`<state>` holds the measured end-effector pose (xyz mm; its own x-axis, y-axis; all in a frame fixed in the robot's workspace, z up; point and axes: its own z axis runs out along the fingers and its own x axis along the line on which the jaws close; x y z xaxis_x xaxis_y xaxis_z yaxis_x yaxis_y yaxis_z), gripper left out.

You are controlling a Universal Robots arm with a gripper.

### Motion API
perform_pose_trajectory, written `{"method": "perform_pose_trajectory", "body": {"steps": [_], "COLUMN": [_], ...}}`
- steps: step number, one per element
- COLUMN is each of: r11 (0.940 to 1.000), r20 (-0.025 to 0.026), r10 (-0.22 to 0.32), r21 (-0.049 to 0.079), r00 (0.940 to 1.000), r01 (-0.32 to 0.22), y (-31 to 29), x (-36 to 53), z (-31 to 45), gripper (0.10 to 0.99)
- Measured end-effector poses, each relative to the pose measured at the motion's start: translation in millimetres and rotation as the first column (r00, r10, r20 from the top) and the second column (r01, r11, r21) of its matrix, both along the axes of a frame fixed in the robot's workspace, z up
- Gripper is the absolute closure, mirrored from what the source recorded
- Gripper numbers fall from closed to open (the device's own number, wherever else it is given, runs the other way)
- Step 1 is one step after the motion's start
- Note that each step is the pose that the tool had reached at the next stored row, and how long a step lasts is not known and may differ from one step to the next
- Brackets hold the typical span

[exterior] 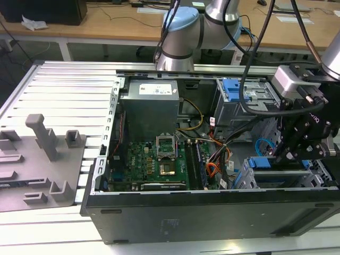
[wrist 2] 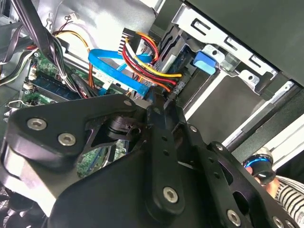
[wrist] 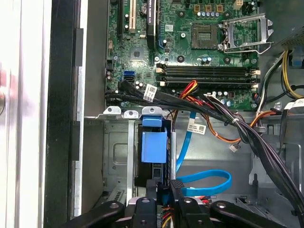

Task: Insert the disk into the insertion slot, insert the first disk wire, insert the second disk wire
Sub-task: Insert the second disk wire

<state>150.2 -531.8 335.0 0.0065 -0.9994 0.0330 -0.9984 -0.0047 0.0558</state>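
1. Worktop [exterior: 64,85]: its ribbed bare part takes the exterior view's left, with a grey moulded fixture [exterior: 42,159] lying on it, well apart from the work.
2. Computer case [exterior: 212,212] stands open at the middle, its motherboard [exterior: 154,159] exposed.
3. Insertion slot [exterior: 249,178], the grey metal cage, sits at the case's corner toward the exterior view's right; in the first wrist view its wall [wrist: 116,152] is plain.
4. Disk [wrist: 154,147] already lies inside that cage, its blue carrier end showing, its long axis running along the bay toward the pincer.
5. Pincer [wrist: 164,187] hangs just beside the disk's near end; its black fingers [wrist 2: 161,123] stand narrow, closed on a cable connector [wrist 2: 175,88] with red, yellow and black wires.
6. Judging from this, that connector points straight at the disk's end, with a blue flat cable [wrist: 204,183] looping beside it.
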Motion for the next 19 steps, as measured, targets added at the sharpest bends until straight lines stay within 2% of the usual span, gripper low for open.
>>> {"method": "perform_pose_trajectory", "body": {"steps": [1,3,6,7,8,9,11,13,15,19], "r11": [1.0000,1.0000,1.0000,1.0000,1.0000,1.0000,1.0000,1.0000,1.0000,1.0000], "r20": [0.0000,0.0000,0.0000,0.0000,0.0000,0.0000,0.0000,0.0002,0.0002,-0.0001], "r10": [0.000,0.000,0.000,0.000,0.000,0.000,0.000,0.000,0.000,0.002], "r21": [0.000,0.000,0.000,0.000,0.000,0.000,0.001,0.001,0.001,0.001], "r00": [1.0000,1.0000,1.0000,1.0000,1.0000,1.0000,1.0000,1.0000,1.0000,1.0000], "r01": [0.000,0.000,0.000,0.000,0.000,0.000,0.000,0.000,0.000,-0.002], "y": [-0.1,0.0,0.9,1.1,1.2,1.2,1.2,1.2,1.1,1.2], "x": [0.0,0.0,-0.1,-0.1,-0.1,-0.2,-4.4,-12.8,-13.9,-11.8], "z": [1.3,10.9,21.1,24.6,29.1,30.9,31.0,30.8,30.6,21.6], "gripper": [0.851,0.851,0.851,0.867,0.980,0.980,0.980,0.980,0.980,0.980]}}
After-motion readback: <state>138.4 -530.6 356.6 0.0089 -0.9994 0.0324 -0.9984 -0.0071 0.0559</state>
